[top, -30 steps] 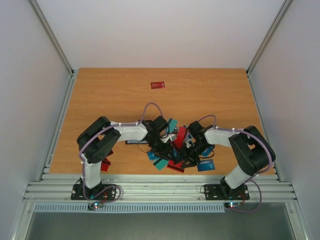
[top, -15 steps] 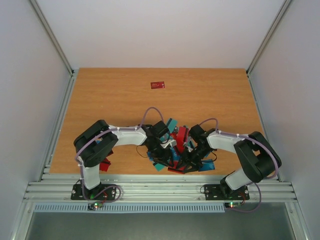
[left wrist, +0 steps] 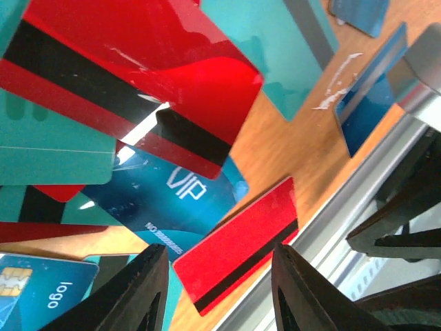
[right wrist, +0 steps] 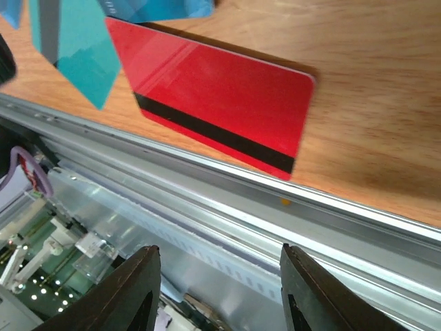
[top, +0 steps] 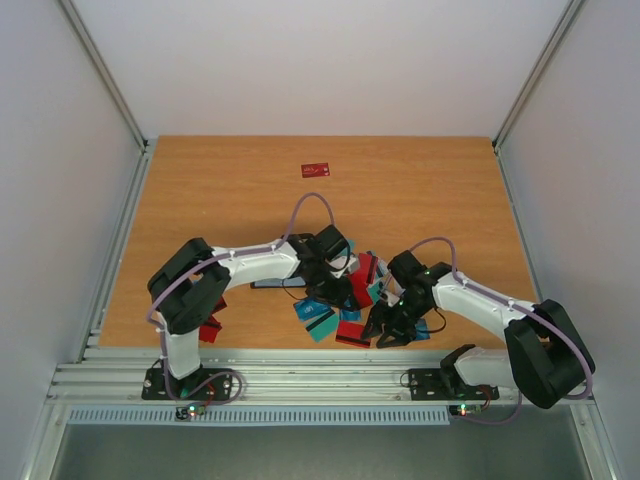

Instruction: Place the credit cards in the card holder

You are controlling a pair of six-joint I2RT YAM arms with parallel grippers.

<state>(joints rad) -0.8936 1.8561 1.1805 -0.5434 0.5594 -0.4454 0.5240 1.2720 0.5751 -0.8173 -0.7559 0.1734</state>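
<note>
The credit cards (top: 340, 300) lie in a loose overlapping pile of red, teal and blue near the table's front edge. My left gripper (top: 335, 280) hovers over the pile. In the left wrist view it (left wrist: 219, 256) is open and holds nothing, with a red black-striped card (left wrist: 238, 248) below its fingers. My right gripper (top: 387, 328) is at the pile's right front corner. In the right wrist view it (right wrist: 219, 252) is open and holds nothing, above the metal rail (right wrist: 227, 200) just past a red striped card (right wrist: 220, 103). A dark flat piece (top: 268, 284) left of the pile may be the card holder; I cannot tell.
One red card (top: 316, 170) lies alone far back on the wooden table (top: 200, 200). Another red card (top: 210, 328) sits beside the left arm's base. Grooved aluminium rails (top: 320, 375) run along the near edge. White walls enclose the sides and back.
The right arm's elbow swung out to the right, its gripper slid toward the near rail and its jaws widened slightly. The left gripper drew back a little from the front edge.
</note>
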